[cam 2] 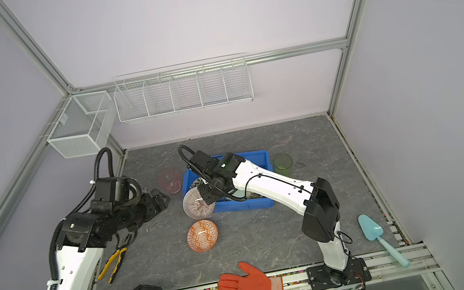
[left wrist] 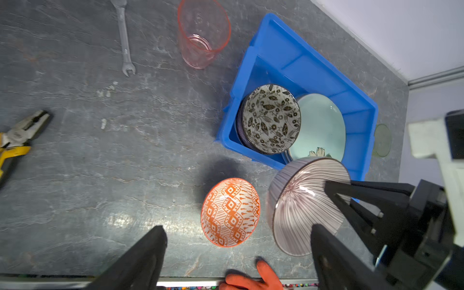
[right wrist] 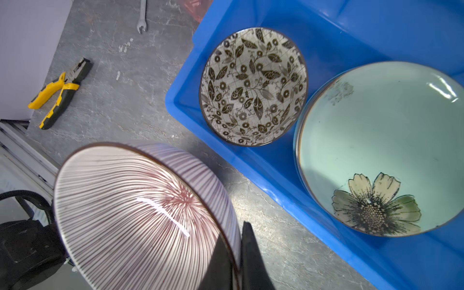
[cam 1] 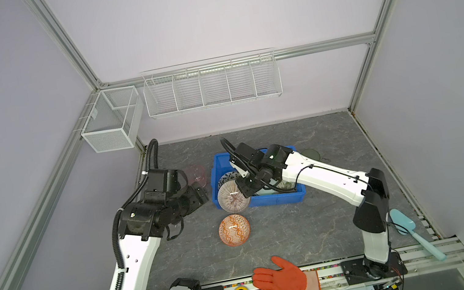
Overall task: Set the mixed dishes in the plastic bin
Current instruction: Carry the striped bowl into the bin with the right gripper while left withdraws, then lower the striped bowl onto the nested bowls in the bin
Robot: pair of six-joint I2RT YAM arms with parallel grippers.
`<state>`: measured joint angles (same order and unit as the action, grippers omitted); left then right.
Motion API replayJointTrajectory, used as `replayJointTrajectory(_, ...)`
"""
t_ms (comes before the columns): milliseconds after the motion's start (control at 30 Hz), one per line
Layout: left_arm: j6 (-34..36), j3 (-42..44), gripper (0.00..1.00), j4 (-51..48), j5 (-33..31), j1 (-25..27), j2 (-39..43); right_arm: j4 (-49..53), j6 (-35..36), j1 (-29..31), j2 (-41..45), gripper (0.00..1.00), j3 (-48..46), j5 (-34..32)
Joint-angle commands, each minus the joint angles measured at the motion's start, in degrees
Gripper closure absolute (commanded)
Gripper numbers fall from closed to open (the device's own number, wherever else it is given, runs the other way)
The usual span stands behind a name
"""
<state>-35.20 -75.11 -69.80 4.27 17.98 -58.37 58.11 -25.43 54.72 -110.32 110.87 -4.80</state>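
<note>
While the right gripper (right wrist: 238,236) clamps the rim of the pink-striped bowl (right wrist: 140,216), holding it tilted just outside a corner of the blue bin (right wrist: 251,163), the left gripper (left wrist: 237,229) stands wide open and empty near the orange bowl (left wrist: 229,212). Leaf bowl (right wrist: 253,85) and mint plate (right wrist: 376,140) lie in the bin.

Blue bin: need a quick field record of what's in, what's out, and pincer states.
bin: blue plastic bin, on the table
in bin: leaf-print bowl, mint flower plate
in transit: striped bowl, tilted, by the bin's near corner, not inside yet
right pincer: shut on the striped bowl's rim
left pincer: open, empty
out on table: orange bowl, pink cup, green cup
left to place: four visible dishes, counting the held bowl
</note>
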Motion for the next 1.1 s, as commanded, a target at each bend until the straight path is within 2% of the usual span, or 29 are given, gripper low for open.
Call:
replayJointTrajectory(0, 3.86, -0.51, 0.08, -5.71, -0.26, -1.38, -0.45, 1.61, 1.25, -1.37, -1.35, 0.93, 3.75, -0.56)
replayJointTrajectory(300, 3.65, 3.15, 0.04, -4.87, 1.26, -1.55, 0.78, 2.21, 2.70, -5.21, -6.13, 0.93, 12.12, -0.71)
replayJointTrajectory(700, 4.17, 4.71, 0.02, -5.44, 1.21, -3.08, 1.68, 0.34, 2.45, -6.57, -15.26, 0.93, 19.29, -0.21)
replayJointTrajectory(1067, 4.15, 6.52, 0.02, -4.55, 2.43, -3.65, 1.82, -0.83, 2.47, -7.43, -20.34, 0.93, 21.49, -0.98)
